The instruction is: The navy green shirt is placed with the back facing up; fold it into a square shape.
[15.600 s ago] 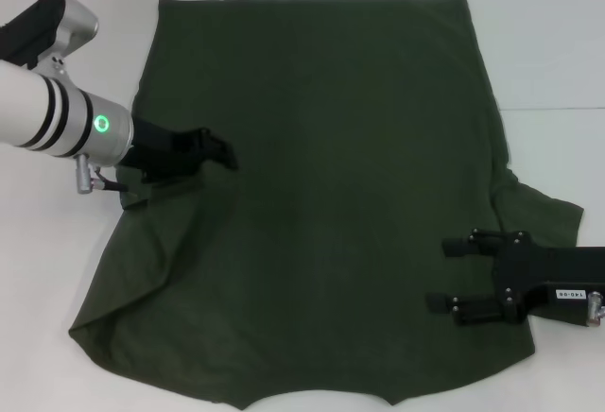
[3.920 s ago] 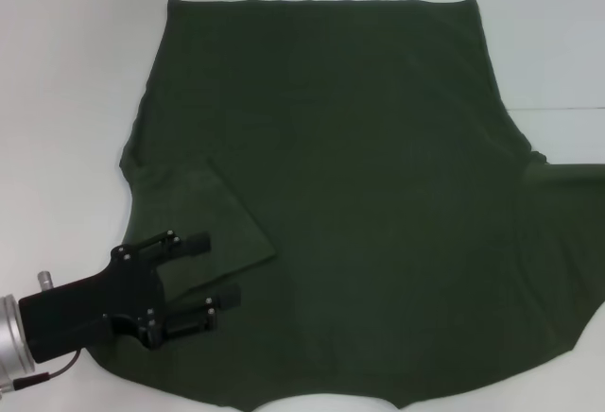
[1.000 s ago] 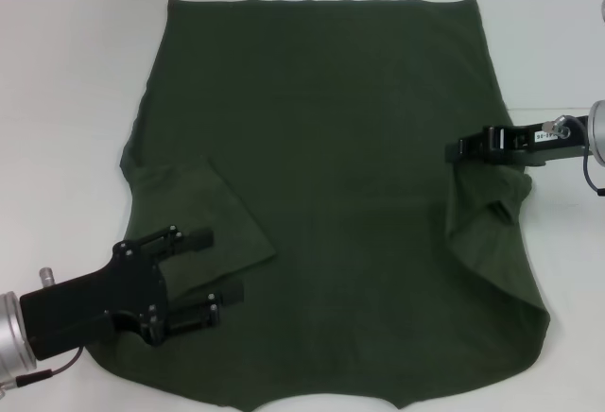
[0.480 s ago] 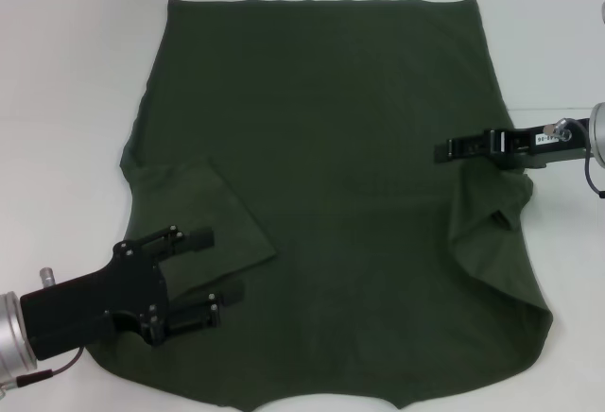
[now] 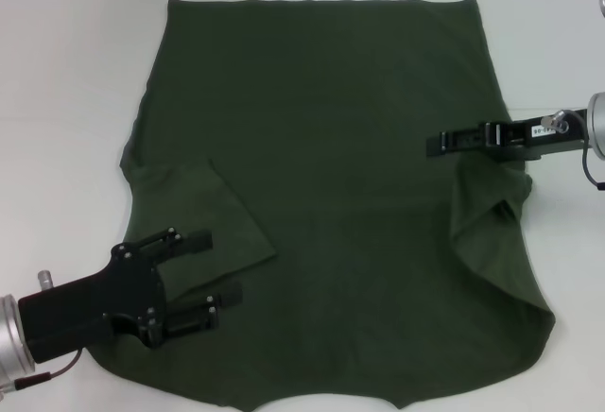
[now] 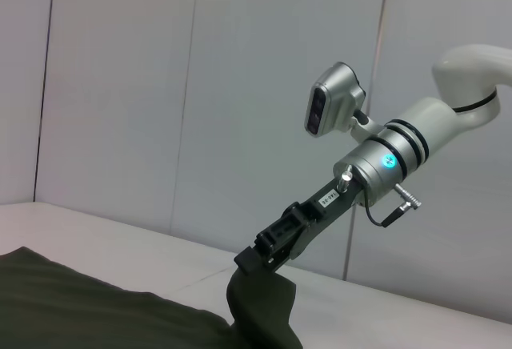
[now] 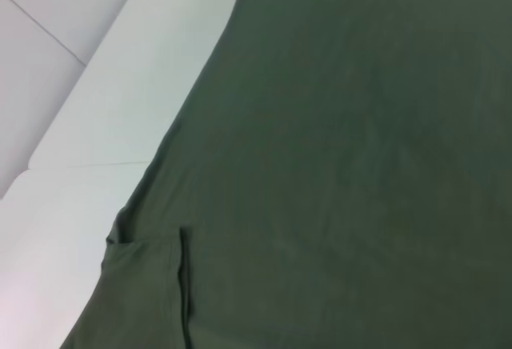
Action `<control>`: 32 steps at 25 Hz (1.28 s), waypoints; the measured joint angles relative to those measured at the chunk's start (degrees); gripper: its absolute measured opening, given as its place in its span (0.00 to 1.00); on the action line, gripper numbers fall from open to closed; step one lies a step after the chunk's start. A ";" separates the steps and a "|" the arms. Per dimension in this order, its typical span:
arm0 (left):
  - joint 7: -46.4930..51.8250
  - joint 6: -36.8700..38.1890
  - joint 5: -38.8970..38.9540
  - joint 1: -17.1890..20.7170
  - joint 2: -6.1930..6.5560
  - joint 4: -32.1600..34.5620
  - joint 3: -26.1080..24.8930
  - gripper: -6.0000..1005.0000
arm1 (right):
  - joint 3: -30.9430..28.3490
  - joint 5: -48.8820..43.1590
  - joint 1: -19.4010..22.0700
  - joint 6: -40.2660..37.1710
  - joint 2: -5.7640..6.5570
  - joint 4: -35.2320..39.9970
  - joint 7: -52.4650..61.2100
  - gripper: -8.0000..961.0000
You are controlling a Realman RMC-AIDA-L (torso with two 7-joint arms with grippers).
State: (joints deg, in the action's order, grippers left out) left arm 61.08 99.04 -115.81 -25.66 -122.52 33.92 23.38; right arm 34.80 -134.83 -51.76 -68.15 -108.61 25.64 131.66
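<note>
Above the navy green shirt (image 5: 331,147), the right claw (image 5: 437,143) hovers open over its sleeve.

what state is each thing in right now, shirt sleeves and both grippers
navy green shirt: spread flat on the table, back up, not yet square
left sleeve: folded in, lying flat on the body
right sleeve: lifted and draped, partway folded in
left gripper: open, raised over the shirt's near left corner, holding nothing
right gripper: open above the right sleeve, raised over the shirt's right side
</note>
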 joint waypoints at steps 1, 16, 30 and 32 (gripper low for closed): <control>-0.02 -0.01 0.01 0.03 0.00 0.00 0.00 0.80 | 0.00 0.01 0.00 -0.15 -0.10 0.21 0.00 0.91; -0.01 0.03 0.07 0.08 0.00 0.00 0.00 0.80 | -0.37 0.80 0.11 -1.53 -0.17 1.17 -0.01 0.91; 0.23 0.37 0.06 0.08 0.00 0.00 0.00 0.80 | -0.59 5.10 0.61 -5.67 1.47 3.89 0.56 0.90; 0.27 0.37 0.06 0.08 0.00 0.00 0.00 0.80 | -0.44 5.09 0.59 -6.00 1.70 3.81 0.73 0.90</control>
State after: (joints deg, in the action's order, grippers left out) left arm 61.35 99.41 -115.75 -25.57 -122.52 33.92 23.38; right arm 34.37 -129.74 -51.17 -74.16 -106.91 29.44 132.39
